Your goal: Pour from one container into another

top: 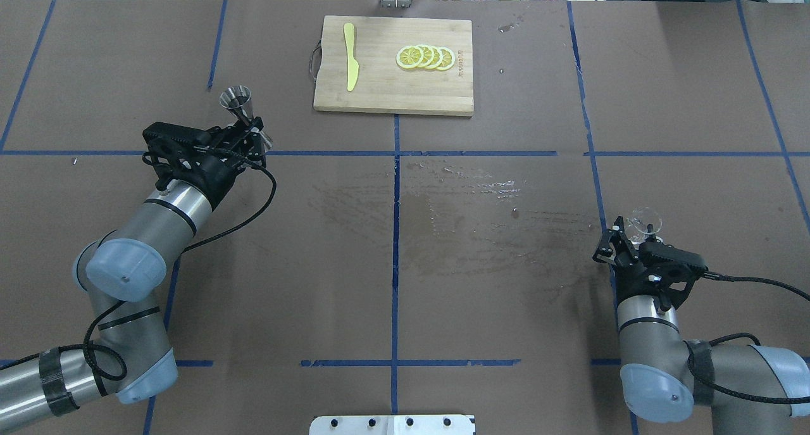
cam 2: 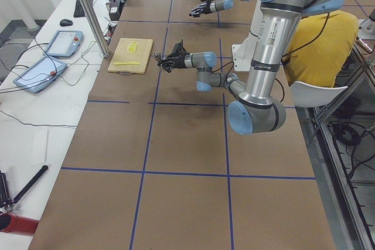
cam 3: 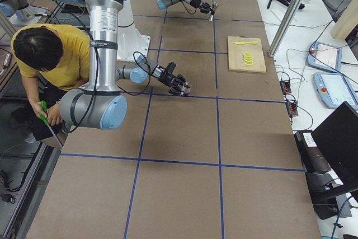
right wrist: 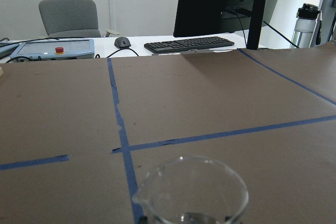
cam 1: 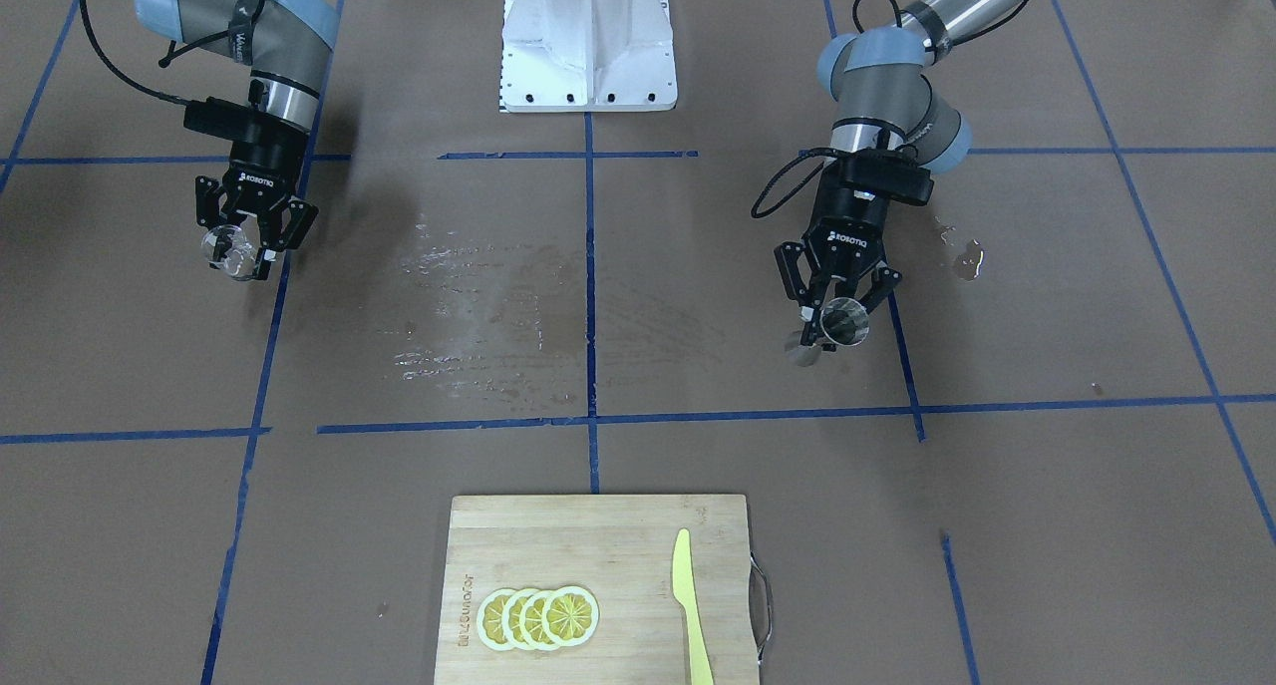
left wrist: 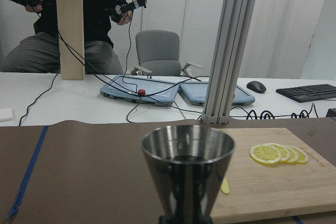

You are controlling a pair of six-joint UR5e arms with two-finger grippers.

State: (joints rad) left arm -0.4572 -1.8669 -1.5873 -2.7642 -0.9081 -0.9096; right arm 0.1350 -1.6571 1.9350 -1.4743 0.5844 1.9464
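Observation:
My left gripper (top: 254, 133) is shut on the silver jigger (top: 238, 101) at its narrow waist and holds it upright above the table's left side, near the cutting board. In the left wrist view the jigger (left wrist: 188, 170) fills the lower middle, its open mouth up. In the front-facing view that gripper (cam 1: 840, 311) and the jigger (cam 1: 844, 322) are right of centre. My right gripper (top: 633, 235) is shut on the clear glass tumbler (top: 645, 222) at the table's right side. The tumbler (right wrist: 191, 192) shows its rim and a pour lip in the right wrist view. The two containers are far apart.
A wooden cutting board (top: 380, 87) at the far middle carries lemon slices (top: 425, 57) and a yellow knife (top: 350, 56). Wet streaks (top: 455, 194) mark the brown paper at the centre. A small puddle (cam 1: 965, 261) lies beside the left arm. The robot's white base (cam 1: 588, 37) stands mid-table.

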